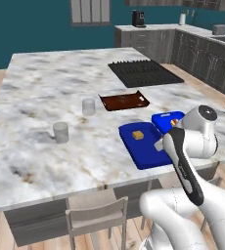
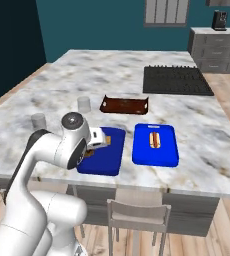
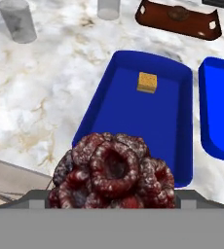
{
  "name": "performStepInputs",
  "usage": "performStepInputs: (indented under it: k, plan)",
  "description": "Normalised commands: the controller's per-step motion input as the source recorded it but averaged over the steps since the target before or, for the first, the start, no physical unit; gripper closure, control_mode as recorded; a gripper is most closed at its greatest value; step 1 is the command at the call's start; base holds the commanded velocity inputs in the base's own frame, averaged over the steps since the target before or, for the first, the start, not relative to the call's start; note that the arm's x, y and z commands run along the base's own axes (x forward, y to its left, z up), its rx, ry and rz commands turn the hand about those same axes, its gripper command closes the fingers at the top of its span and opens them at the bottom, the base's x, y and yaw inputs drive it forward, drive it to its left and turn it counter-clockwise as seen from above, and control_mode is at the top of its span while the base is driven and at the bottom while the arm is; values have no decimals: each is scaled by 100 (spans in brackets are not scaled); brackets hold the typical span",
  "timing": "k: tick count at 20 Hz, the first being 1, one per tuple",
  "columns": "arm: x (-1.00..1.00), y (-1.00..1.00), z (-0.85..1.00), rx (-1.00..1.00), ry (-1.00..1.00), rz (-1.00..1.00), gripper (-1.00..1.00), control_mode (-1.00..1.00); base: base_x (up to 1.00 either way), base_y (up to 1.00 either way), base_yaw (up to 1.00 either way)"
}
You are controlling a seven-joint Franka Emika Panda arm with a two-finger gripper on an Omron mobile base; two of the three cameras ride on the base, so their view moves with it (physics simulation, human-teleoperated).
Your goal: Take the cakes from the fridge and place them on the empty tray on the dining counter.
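The white arm's two-finger gripper [image 3: 113, 206] is hanging over the near end of the plain deep-blue rectangular tray [image 3: 104, 104], which is lying on the white-grey marbled dining counter [image 1: 41, 93], and it is carrying the round dark red-brown cake [image 3: 113, 171] between jaws standing wide around it; in the hand view the lumpy cake is sitting right at the fingertips, covering them. The small squarish yellow-orange cake [image 3: 147, 82] is resting inside that same tray, toward its far end and well apart from the held cake. Just beside the tray, on its right as seen from the base, a second blue tray [image 2: 155, 145] is lying with a hot-dog-like item [image 2: 155, 139] in it, the two trays close but not touching. Beyond both, a dark brown tray [image 2: 125, 106] with upturned ends is sitting nearer the middle of the counter, and further back the black cooktop [image 2: 176, 80] is taking up the far side. Two clear, greyish tumblers [image 1: 60, 132] [image 1: 88, 106] are standing upright to the left of the trays, apart from each other. A grey chair [image 2: 138, 214] is tucked under the counter's near edge below the trays. Nothing is lying between the held cake and the tray floor beneath it.
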Motion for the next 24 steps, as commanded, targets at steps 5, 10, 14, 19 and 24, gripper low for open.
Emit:
performStepInputs:
  k: [5, 10, 14, 19, 24]
  plan:
    - [37, 0, -29, 0, 5, 0, 100, -100, 0, 0, 0]
    - [31, 0, -32, 0, 7, 0, 100, -100, 0, 0, 0]
    - [30, 0, -34, 0, 6, 0, 100, -100, 0, 0, 0]
    - [25, 0, -23, 0, 0, 0, 100, -100, 0, 0, 0]
    - [21, -2, -23, 0, 0, 0, 100, -100, 0, 0, 0]
